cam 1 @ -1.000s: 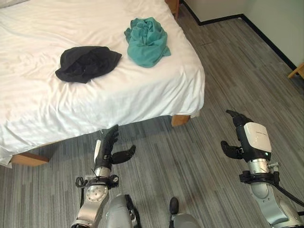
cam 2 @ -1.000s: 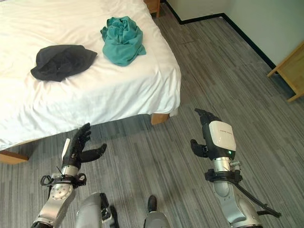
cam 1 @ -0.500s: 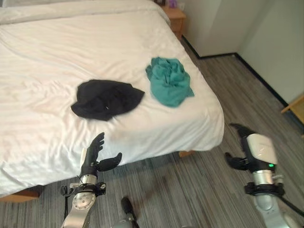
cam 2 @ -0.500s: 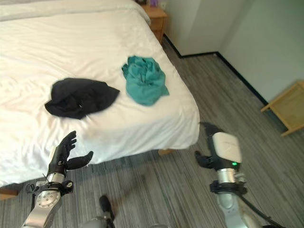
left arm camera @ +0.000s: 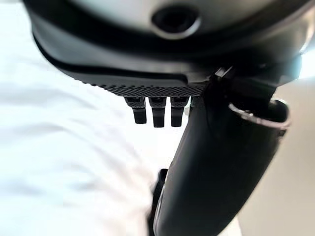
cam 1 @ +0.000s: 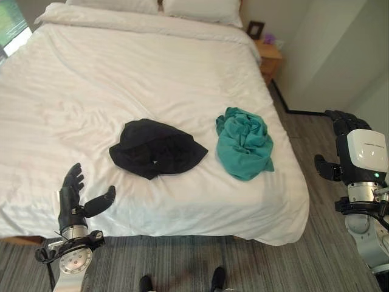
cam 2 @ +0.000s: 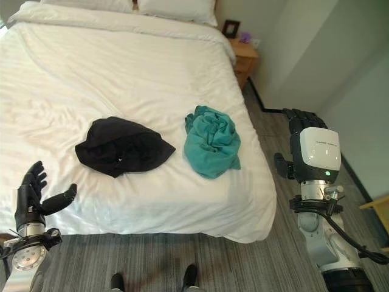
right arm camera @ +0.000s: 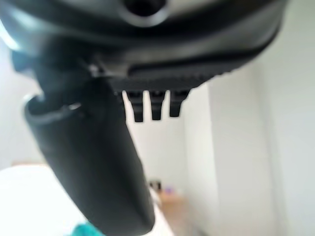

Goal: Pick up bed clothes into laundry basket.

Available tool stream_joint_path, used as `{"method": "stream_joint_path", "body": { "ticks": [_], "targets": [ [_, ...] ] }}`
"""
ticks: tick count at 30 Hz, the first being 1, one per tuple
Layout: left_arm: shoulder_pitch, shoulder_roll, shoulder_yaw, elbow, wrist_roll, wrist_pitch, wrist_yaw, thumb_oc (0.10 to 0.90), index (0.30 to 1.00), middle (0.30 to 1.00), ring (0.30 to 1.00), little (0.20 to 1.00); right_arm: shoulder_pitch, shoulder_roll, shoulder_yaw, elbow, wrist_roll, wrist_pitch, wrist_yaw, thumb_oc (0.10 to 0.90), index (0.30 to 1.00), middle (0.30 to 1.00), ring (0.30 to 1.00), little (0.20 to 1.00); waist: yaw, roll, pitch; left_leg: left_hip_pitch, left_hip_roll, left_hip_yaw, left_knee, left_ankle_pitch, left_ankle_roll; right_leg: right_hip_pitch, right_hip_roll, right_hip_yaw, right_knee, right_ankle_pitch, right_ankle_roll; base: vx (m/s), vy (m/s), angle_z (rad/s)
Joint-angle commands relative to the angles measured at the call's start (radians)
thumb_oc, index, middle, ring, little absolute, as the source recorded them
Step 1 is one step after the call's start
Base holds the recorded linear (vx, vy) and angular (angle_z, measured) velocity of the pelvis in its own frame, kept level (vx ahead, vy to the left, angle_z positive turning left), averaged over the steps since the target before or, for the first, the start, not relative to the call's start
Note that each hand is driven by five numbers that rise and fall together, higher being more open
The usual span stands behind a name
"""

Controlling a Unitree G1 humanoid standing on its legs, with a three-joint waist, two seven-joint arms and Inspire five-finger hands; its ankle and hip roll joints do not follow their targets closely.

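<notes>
On the white bed (cam 1: 152, 79) a black garment (cam 1: 157, 148) and a teal garment (cam 1: 244, 142) lie untouched side by side, so nothing appears collected yet, the left hand (cam 1: 73, 198) and right hand (cam 1: 349, 149) hovering with fingers relaxed, holding nothing.

Crumpled black garment (cam 1: 157, 148), teal garment (cam 1: 244, 142) abed.

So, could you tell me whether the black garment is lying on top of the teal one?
No, the black garment lies apart from the teal garment, with bare white sheet between them.
</notes>
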Motion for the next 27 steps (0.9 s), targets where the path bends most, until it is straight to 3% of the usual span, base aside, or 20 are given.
{"method": "stream_joint_path", "body": {
  "ticks": [1, 3, 8, 12, 17, 18, 19, 20, 22, 25, 27],
  "targets": [
    [-0.068, 0.081, 0.031, -0.059, -0.018, -0.104, -0.012, 0.800, 0.900, 0.900, 0.900, 0.900, -0.184, -0.085, -0.017, 0.039, 0.060, 0.008, -0.022, 0.800, 0.900, 0.900, 0.900, 0.900, 0.029, -0.016, -0.022, 0.034, 0.026, 0.055, 0.002, -0.052, -0.020, 0.103, -0.104, -0.058, 0.006, -0.094, 0.114, 0.11, -0.104, 0.31],
    [-0.067, 0.096, 0.039, -0.026, -0.027, -0.101, -0.012, 0.800, 0.900, 0.900, 0.900, 0.900, -0.250, -0.070, 0.063, 0.121, 0.077, 0.007, 0.002, 0.800, 0.900, 0.900, 0.900, 0.900, 0.057, -0.007, -0.019, 0.025, 0.035, 0.038, 0.002, -0.041, -0.032, 0.119, -0.097, -0.077, 0.006, -0.108, 0.106, 0.13, -0.138, 0.25],
    [-0.078, 0.122, 0.046, 0.024, -0.031, -0.106, -0.012, 0.800, 0.900, 0.900, 0.900, 0.900, -0.339, -0.066, 0.164, 0.209, 0.061, 0.004, 0.028, 0.800, 0.900, 0.900, 0.900, 0.900, 0.076, 0.010, -0.016, 0.003, 0.046, 0.015, 0.002, -0.025, -0.049, 0.127, -0.086, -0.099, 0.006, -0.129, 0.098, 0.08, -0.118, 0.22],
    [-0.112, 0.158, 0.034, 0.064, -0.052, -0.115, -0.014, 0.800, 0.900, 0.900, 0.900, 0.900, -0.434, -0.008, 0.275, 0.361, 0.122, -0.003, 0.051, 0.800, 0.900, 0.900, 0.900, 0.900, 0.095, 0.033, 0.003, -0.041, 0.052, -0.012, 0.002, -0.002, -0.063, 0.113, -0.079, -0.113, 0.006, -0.142, 0.093, 0.02, -0.136, 0.25],
    [-0.139, 0.176, 0.036, 0.117, -0.124, -0.133, -0.019, 0.800, 0.900, 0.900, 0.900, 0.900, -0.530, 0.004, 0.355, 0.454, 0.158, -0.002, 0.067, 0.800, 0.900, 0.900, 0.900, 0.900, 0.109, 0.088, 0.048, -0.137, 0.049, -0.050, 0.002, 0.037, -0.079, 0.051, -0.077, -0.133, 0.006, -0.145, 0.077, -0.04, -0.120, 0.31],
    [-0.161, 0.178, 0.024, 0.151, -0.131, -0.140, -0.015, 0.800, 0.900, 0.900, 0.900, 0.900, -0.569, 0.014, 0.367, 0.507, 0.181, -0.002, 0.066, 0.800, 0.900, 0.900, 0.900, 0.900, 0.114, 0.116, 0.062, -0.167, 0.047, -0.066, 0.002, 0.032, -0.103, 0.031, -0.079, -0.129, 0.006, -0.167, 0.081, -0.05, -0.117, 0.42],
    [-0.175, 0.175, 0.019, 0.168, -0.137, -0.147, -0.013, 0.800, 0.900, 0.900, 0.900, 0.900, -0.597, 0.019, 0.375, 0.542, 0.208, -0.009, 0.059, 0.762, 0.844, 0.844, 0.844, 0.844, 0.112, 0.130, 0.065, -0.190, 0.048, -0.071, 0.002, 0.039, -0.109, 0.013, -0.081, -0.131, 0.006, -0.168, 0.080, -0.01, -0.090, 0.38],
    [-0.176, 0.174, 0.019, 0.168, -0.137, -0.147, -0.013, 0.800, 0.900, 0.900, 0.900, 0.900, -0.599, 0.019, 0.376, 0.543, 0.209, -0.009, 0.059, 0.400, 0.300, 0.300, 0.300, 0.300, 0.111, 0.131, 0.064, -0.191, 0.048, -0.071, 0.002, 0.039, -0.109, 0.012, -0.081, -0.131, 0.006, -0.168, 0.080, -0.03, -0.063, 0.33],
    [-0.180, 0.172, 0.021, 0.180, -0.153, -0.146, -0.041, 0.800, 0.900, 0.900, 0.900, 0.900, -0.591, 0.006, 0.381, 0.498, 0.276, -0.027, 0.101, 0.400, 0.300, 0.300, 0.300, 0.300, 0.111, 0.162, 0.064, -0.212, 0.061, -0.073, 0.002, 0.051, -0.123, 0.006, -0.074, -0.143, 0.006, -0.192, 0.075, 0.02, -0.100, 0.14],
    [-0.163, 0.178, 0.040, 0.171, -0.146, -0.140, -0.040, 0.800, 0.900, 0.900, 0.900, 0.900, -0.554, -0.014, 0.344, 0.397, 0.314, -0.037, 0.105, 0.400, 0.300, 0.300, 0.300, 0.300, 0.103, 0.168, 0.054, -0.199, 0.069, -0.073, 0.002, 0.055, -0.128, 0.022, -0.062, -0.141, 0.006, -0.208, 0.070, 0.06, -0.084, 0.10],
    [-0.159, 0.209, 0.059, 0.157, -0.121, -0.135, -0.036, 0.800, 0.900, 0.900, 0.900, 0.900, -0.542, -0.078, 0.311, 0.287, 0.329, -0.057, 0.099, 0.400, 0.300, 0.300, 0.300, 0.300, 0.095, 0.161, 0.051, -0.173, 0.077, -0.069, 0.002, 0.052, -0.129, 0.048, -0.050, -0.127, 0.006, -0.220, 0.064, 0.02, -0.073, 0.04]
  ]
}}
